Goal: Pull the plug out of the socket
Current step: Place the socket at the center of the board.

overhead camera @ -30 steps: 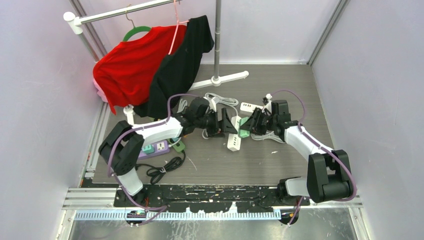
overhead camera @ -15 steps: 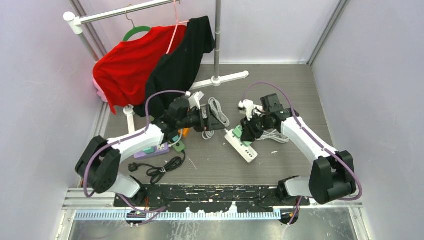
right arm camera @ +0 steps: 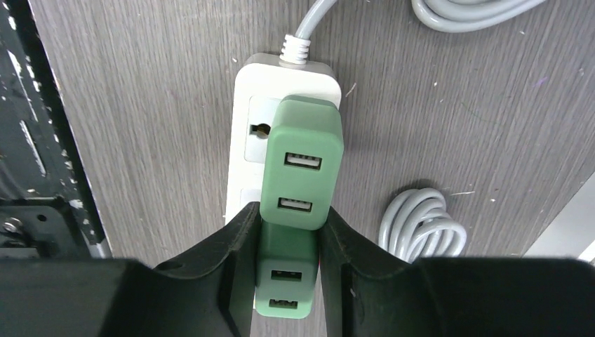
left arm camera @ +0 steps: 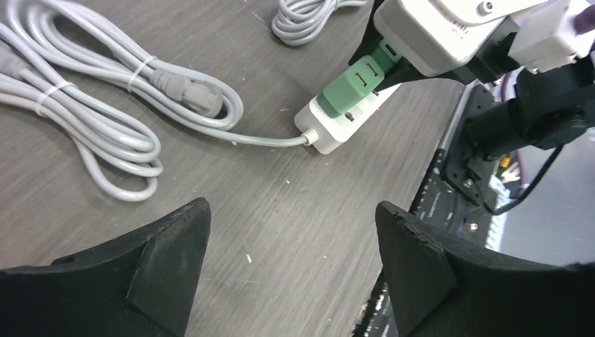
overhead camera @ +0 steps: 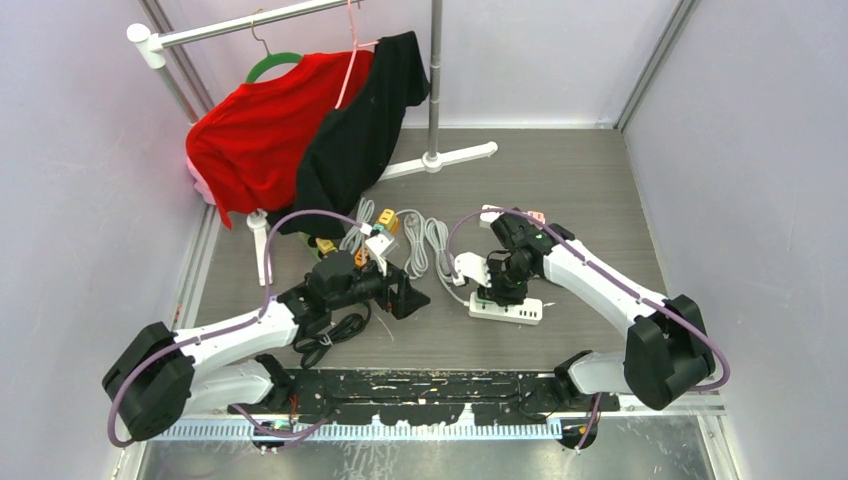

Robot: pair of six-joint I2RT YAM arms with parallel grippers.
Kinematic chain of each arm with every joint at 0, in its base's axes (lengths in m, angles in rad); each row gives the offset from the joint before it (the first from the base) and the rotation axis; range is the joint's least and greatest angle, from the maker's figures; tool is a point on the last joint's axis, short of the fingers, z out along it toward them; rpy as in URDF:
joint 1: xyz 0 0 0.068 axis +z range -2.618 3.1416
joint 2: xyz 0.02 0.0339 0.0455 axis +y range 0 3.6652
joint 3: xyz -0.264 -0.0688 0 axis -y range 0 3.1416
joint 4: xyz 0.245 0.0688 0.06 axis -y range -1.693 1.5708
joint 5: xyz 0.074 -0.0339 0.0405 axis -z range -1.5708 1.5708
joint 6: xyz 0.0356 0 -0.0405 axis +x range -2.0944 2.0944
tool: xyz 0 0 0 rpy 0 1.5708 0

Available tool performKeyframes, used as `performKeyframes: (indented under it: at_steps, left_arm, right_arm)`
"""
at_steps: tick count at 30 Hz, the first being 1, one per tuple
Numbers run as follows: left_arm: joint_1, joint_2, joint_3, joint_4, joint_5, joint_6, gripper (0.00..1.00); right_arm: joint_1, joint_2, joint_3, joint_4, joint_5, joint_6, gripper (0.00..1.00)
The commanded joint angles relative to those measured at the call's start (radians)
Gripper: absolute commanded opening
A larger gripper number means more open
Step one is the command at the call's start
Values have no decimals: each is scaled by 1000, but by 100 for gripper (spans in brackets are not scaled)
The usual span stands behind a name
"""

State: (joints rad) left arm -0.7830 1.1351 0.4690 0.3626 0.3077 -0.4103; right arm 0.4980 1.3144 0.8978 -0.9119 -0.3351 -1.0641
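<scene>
A white socket strip (overhead camera: 520, 312) lies crosswise on the table, its grey cord leaving at the left end. Two green USB plugs stand in it side by side. In the right wrist view my right gripper (right arm camera: 289, 210) is shut on the nearer green plug (right arm camera: 284, 274), and the other green plug (right arm camera: 302, 158) sits just past its fingertips beside an empty socket (right arm camera: 258, 129). From above, the right gripper (overhead camera: 497, 288) is directly over the strip. My left gripper (left arm camera: 291, 207) is open over bare table, left of the strip (left arm camera: 330, 130) and apart from it.
Coiled grey cables (overhead camera: 425, 245) lie behind the strip. A black cord (overhead camera: 330, 335) lies by the left arm. A clothes rack with red and black garments (overhead camera: 300, 140) fills the back left, its foot (overhead camera: 440, 158) reaching to the middle. A small white strip (overhead camera: 500, 212) lies behind the right arm.
The left arm has drawn back toward the near left, away from the strip. The right gripper has come nearer with the strip, which has swung round to lie crosswise.
</scene>
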Motion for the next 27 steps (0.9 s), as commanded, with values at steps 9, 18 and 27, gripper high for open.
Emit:
performKeyframes:
  at_steps: [9,18,27]
  left_arm:
    - [-78,-34,-12,81,-108,286,91]
    - [-129,73,90,55,13,391,92]
    - [-130,253,222,97,112,455,99]
  right_arm:
    - [28,-18,-36,3,-43,64,62]
    - [-191,-130,54,-189,-303,95,76]
    - [-375,-361,5,-187,-480,-6,89]
